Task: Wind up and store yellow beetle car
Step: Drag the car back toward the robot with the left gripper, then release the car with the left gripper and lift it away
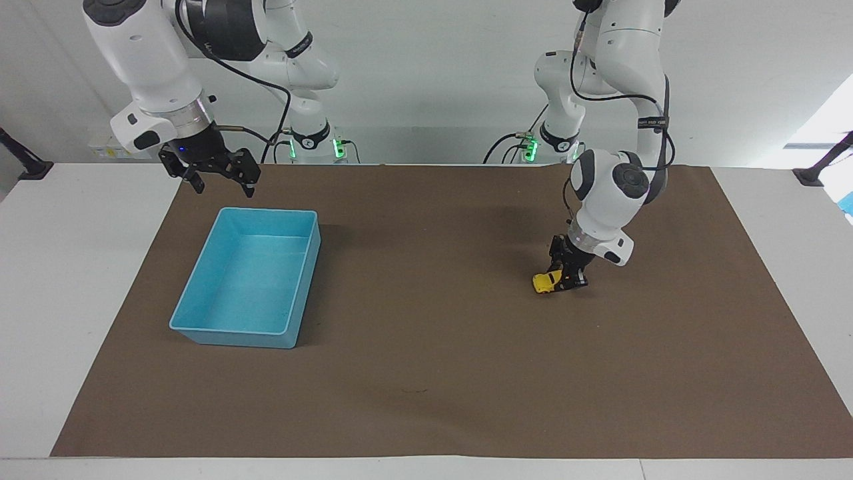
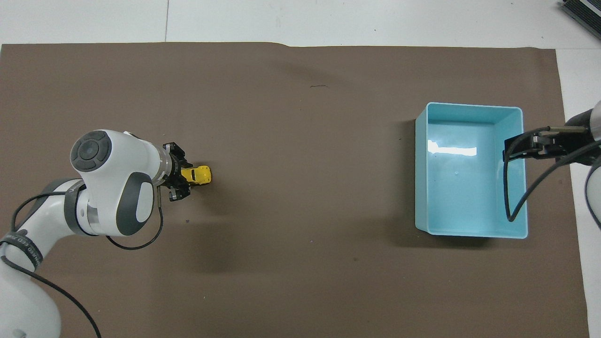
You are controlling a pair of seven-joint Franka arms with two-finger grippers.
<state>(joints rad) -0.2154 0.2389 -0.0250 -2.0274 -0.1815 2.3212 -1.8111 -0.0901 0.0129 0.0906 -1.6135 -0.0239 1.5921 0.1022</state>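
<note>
Left end effector [image 1: 565, 280] was down at the brown mat [image 1: 426, 373], toward the left arm's end of the tabletop [image 1: 80, 267], wrist tilted so the fingers pointed toward the right arm's end. Overhead view shows it the same way [image 2: 181, 183].

Yellow beetle car [image 1: 543, 283] sat right at its fingertips, wheels down on the mat. The tail was tucked in between the fingers and the nose and most of the body stuck out toward the blue tray [image 1: 230, 335]. In the overhead view the car [image 2: 199, 174] touched the black finger hardware, with no gap visible. Can't tell whether the fingers were clamped on the car or slightly clear of it, because the wrist housing hid the contact line.

The car was well apart from the tray [image 2: 421, 188], which sat on the mat at the right arm's end with nothing in it.

Right end effector [image 1: 223, 183] hung in the air over the tray's edge nearest the robots, and the overhead view puts it [image 2: 508, 150] over the tray's outer side. Its fingertips were spread wide with nothing between them. That arm was waiting.

Writing: there was white lettering on the black band around the left arm's forearm [image 2: 19, 244], too small to read. No label was legible on the car or the tray.
</note>
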